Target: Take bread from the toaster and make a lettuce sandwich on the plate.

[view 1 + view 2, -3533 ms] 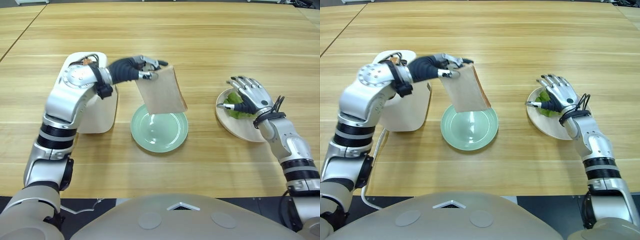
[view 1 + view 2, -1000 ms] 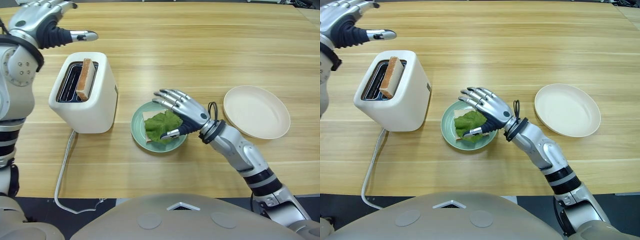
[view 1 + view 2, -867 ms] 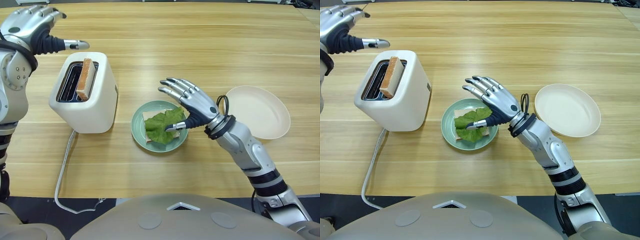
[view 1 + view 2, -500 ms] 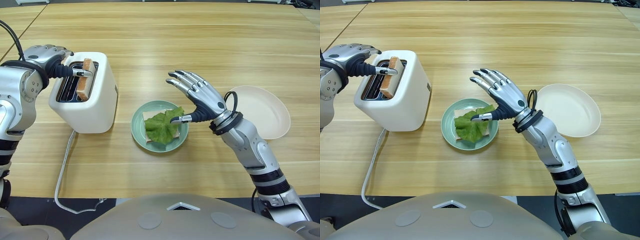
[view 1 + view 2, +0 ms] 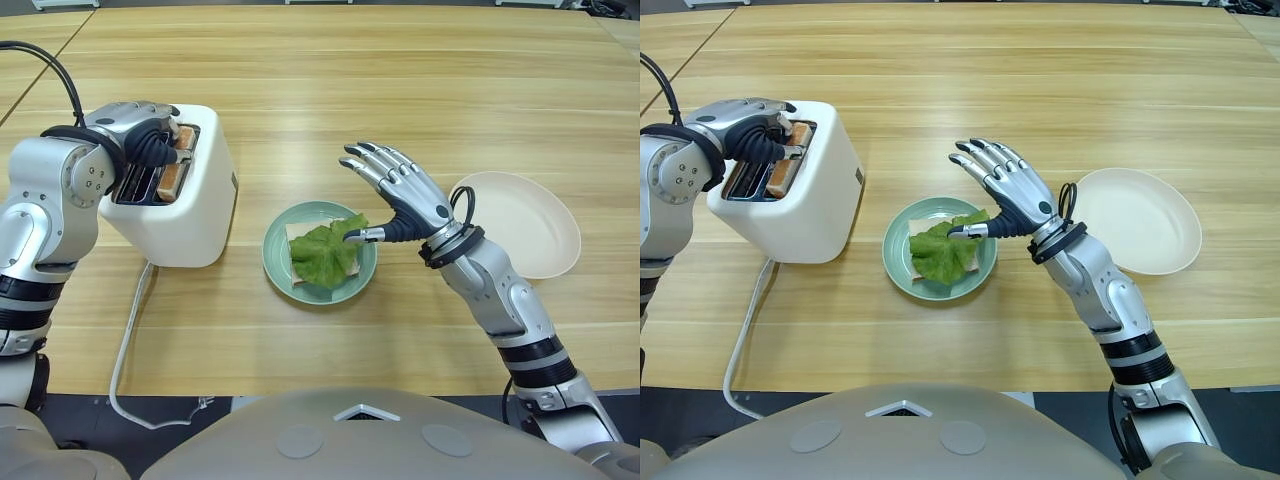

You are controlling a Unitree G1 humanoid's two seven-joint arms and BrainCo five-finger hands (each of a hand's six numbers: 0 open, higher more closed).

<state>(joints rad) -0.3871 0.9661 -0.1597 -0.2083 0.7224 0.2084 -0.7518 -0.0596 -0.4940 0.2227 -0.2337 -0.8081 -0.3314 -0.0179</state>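
At the upper left of the frame the left hand is set over the toaster. Its fingers are nearly open at the top edge of the bread slice, which stands in the slot. In the centre, a lower slice lies on the green plate with the lettuce spread on top. The right hand is held just right of that plate with its fingers spread and nothing grasped, the thumb tip close to the leaf's edge. A cream plate is seen at the right on the table.

The toasted slice is judged to be light, stiff and dry, yet crumbly if pinched hard. It is best held across its flat faces near the top crust, where it stands clear of the slot, and drawn straight upward so that it is not scraped on the slot walls. The lettuce is judged soft, limp and easily shifted. The slice should therefore be laid flat onto it and not slid across.
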